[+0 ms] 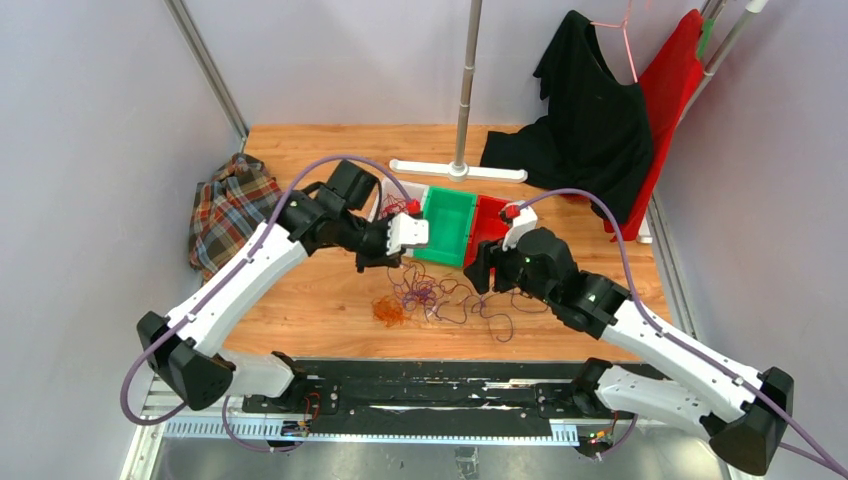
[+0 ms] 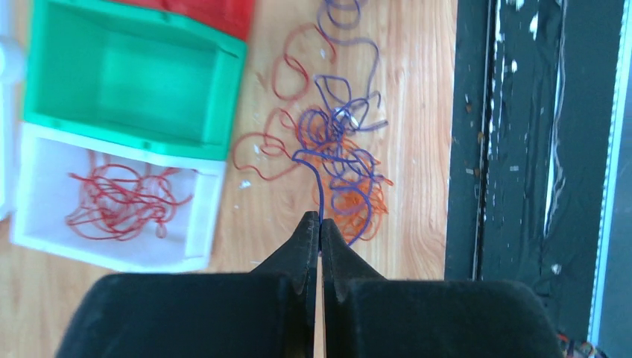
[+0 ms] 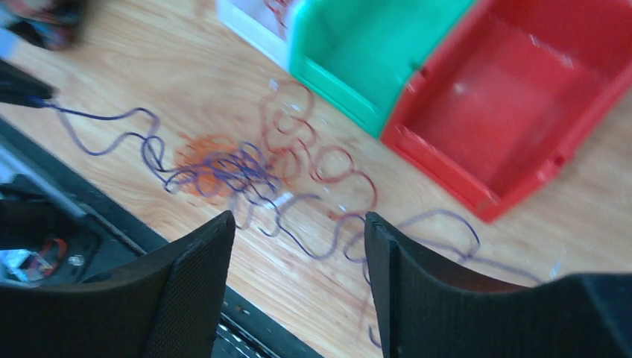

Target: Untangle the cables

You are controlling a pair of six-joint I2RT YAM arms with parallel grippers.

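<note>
**Left wrist view: purple strand pinched**

The left fingers (image 2: 304, 246) are closed on a purple strand (image 2: 318, 190) that leads into the cables (image 2: 343, 164), clumped on the worktop (image 2: 421, 82). The right fingers (image 3: 197, 261) gape above. The next move is likely a gentle draw to free the strand, with the right pinning the clump.

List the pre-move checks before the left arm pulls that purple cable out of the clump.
1. Grip: left end effector shut on purple cable: ok.
2. Purple cable free of the clump: not ok, it runs into the orange and purple tangle.
3. Spare arm: right end effector open, holding nothing: ok.
4. Target: green bin empty: ok.
5. All red cables in white bin: not ok, red loops lie on the table.
6. Knots inside the clump: cannot tell.
</note>
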